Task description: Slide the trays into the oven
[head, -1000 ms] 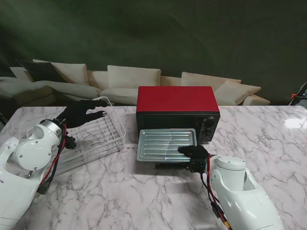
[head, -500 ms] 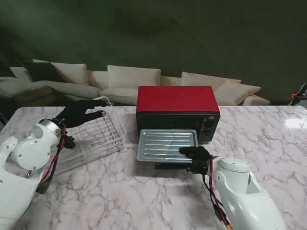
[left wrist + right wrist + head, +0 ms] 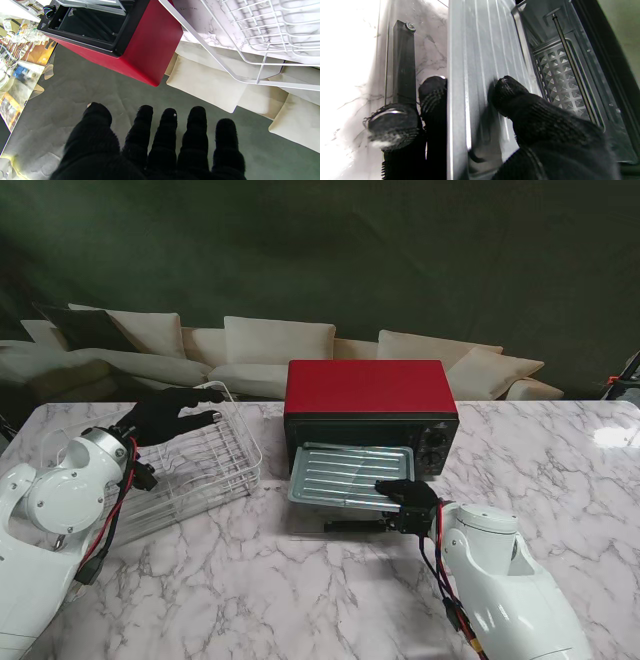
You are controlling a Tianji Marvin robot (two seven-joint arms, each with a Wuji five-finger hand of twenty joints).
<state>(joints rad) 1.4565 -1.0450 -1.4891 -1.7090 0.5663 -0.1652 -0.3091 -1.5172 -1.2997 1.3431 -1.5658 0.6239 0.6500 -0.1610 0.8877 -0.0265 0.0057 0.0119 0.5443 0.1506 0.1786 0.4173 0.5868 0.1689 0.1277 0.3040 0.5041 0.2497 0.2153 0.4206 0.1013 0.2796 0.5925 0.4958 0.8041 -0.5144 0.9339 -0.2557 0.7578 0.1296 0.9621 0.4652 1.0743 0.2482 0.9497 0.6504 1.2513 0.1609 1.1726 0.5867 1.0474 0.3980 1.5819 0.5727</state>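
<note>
A red toaster oven [image 3: 370, 395] stands at the middle of the table with its glass door [image 3: 350, 525] folded down. A ribbed metal tray [image 3: 345, 475] sticks out of the oven mouth, its far end inside. My right hand [image 3: 405, 502] is shut on the tray's near right corner, thumb [image 3: 512, 95] on top and fingers [image 3: 432, 100] under the rim. My left hand [image 3: 165, 415] hovers open over the white wire rack [image 3: 195, 460], touching nothing. In the left wrist view the oven [image 3: 147, 47] and the rack [image 3: 262, 32] show beyond the spread fingers [image 3: 170, 135].
The marble table [image 3: 250, 590] spreads around the oven. A cream sofa [image 3: 270, 345] with cushions runs behind the table's far edge. The oven's knobs [image 3: 436, 442] sit on its right front panel.
The tray has moved away from me, deeper into the oven, with my right hand following it. The left arm has stayed put.
</note>
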